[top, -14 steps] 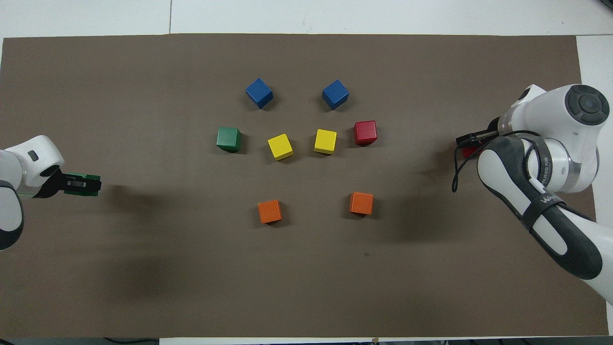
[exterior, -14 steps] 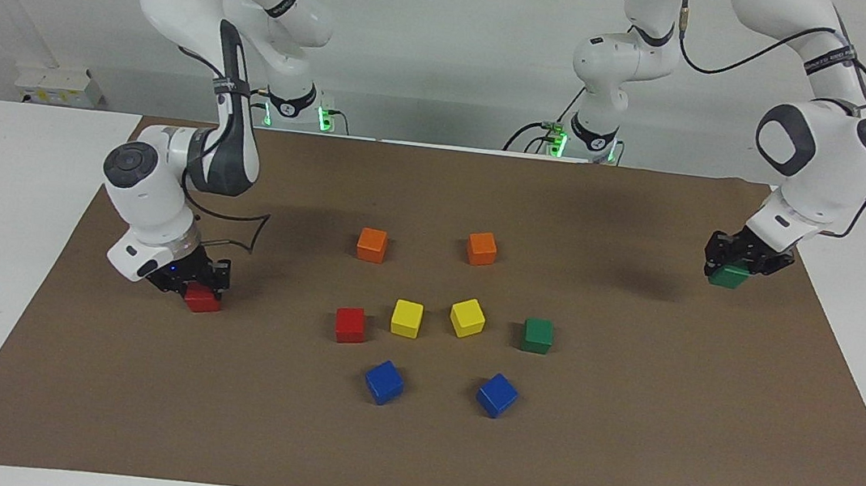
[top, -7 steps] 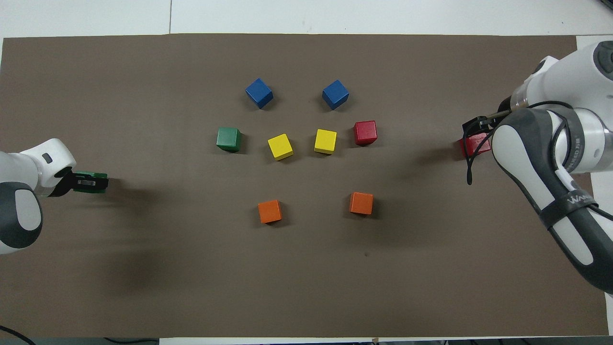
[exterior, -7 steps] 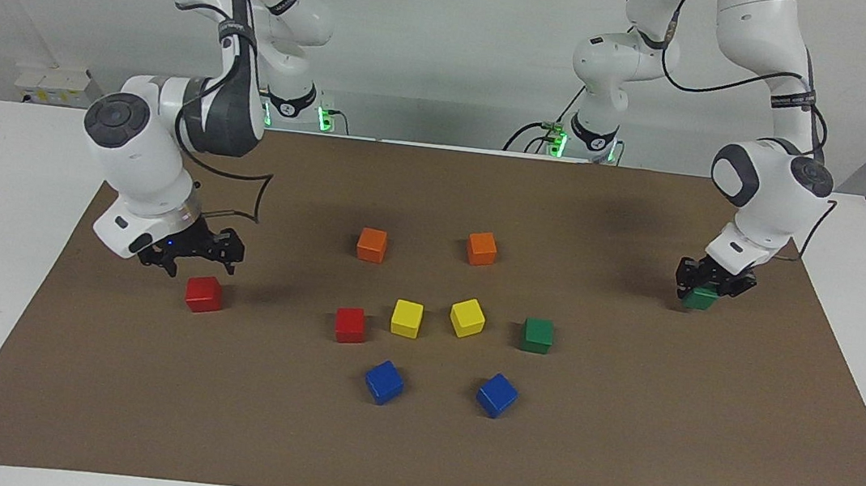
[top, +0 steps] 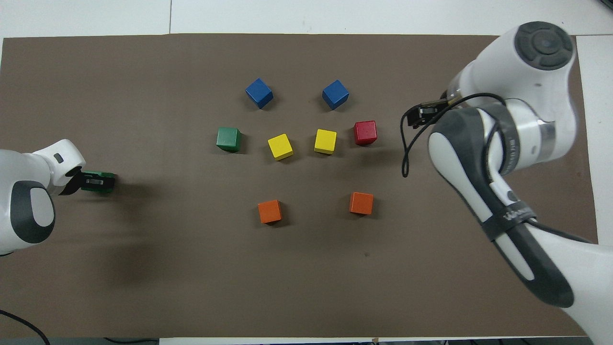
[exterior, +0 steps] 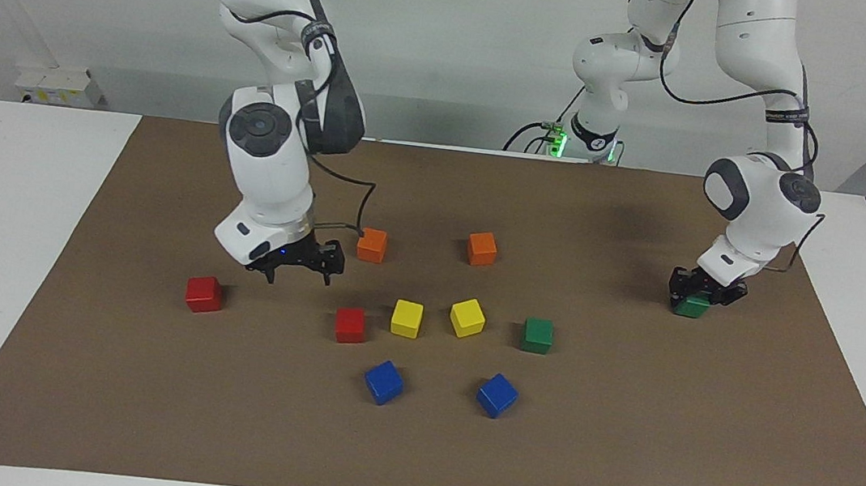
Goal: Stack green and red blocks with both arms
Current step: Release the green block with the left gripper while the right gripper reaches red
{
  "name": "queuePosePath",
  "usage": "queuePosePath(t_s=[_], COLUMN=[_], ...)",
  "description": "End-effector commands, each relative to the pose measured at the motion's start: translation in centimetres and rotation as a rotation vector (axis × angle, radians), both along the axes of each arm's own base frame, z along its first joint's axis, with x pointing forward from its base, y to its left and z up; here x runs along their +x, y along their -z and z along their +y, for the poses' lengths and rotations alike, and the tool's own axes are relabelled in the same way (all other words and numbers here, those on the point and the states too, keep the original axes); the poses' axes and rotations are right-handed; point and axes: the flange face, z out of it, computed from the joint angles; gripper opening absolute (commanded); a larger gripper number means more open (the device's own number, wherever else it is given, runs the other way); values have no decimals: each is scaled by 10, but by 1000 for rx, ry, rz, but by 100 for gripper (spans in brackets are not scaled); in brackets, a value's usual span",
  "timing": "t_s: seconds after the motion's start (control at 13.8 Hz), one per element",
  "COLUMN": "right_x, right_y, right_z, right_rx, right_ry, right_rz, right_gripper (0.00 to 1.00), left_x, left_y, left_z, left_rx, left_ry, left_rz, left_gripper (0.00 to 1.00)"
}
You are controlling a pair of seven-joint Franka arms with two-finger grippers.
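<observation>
My left gripper [exterior: 701, 293] is shut on a green block [exterior: 691, 307], low at the mat near the left arm's end; from overhead the same gripper [top: 94, 182] covers most of that green block [top: 106, 182]. A second green block [exterior: 537, 335] [top: 229, 139] sits in the central cluster. One red block [exterior: 204, 293] lies alone toward the right arm's end, hidden under the arm in the overhead view. Another red block [exterior: 350, 325] [top: 365, 132] sits beside the yellow cubes. My right gripper [exterior: 301, 273] [top: 417, 116] hangs open and empty over the mat between the two red blocks.
Two orange cubes [exterior: 371, 245] [exterior: 482, 249] lie nearer to the robots than the cluster. Two yellow cubes [exterior: 406, 318] [exterior: 467, 317] sit between the red and green blocks, and two blue cubes [exterior: 384, 382] [exterior: 496, 394] lie farther out. A brown mat [exterior: 622, 444] covers the table.
My right gripper let go of the red block, rose and swung toward the middle of the table. My left gripper came down with the green block and shifted slightly inward.
</observation>
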Motion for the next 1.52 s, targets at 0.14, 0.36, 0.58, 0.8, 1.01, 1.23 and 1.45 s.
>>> queuePosePath(t_s=[0.14, 0.36, 0.58, 0.8, 1.01, 1.23, 1.45], right_x=[18, 18, 10, 3, -4, -4, -3], right_y=[18, 34, 55, 73, 91, 99, 98], right_z=[17, 24, 39, 41, 36, 38, 46], right_rx=[25, 33, 31, 16, -6, 1, 14], right_ry=[46, 41, 18, 9, -14, -15, -18], right_rz=[-54, -58, -44, -14, -8, -18, -41], right_gripper=[100, 100, 100, 100, 100, 100, 100], left_x=[0, 3, 11, 31, 64, 84, 82], left_y=[10, 6, -13, -60, -136, -172, -166], left_z=[2, 1, -3, -8, -58, -159, -240], left_rx=[-3, -2, -8, -18, -31, -40, -65], left_ry=[7, 8, 19, 29, -19, -79, -67], left_rz=[13, 4, 20, 42, 67, 51, 14], left_gripper=[11, 100, 100, 100, 100, 100, 100])
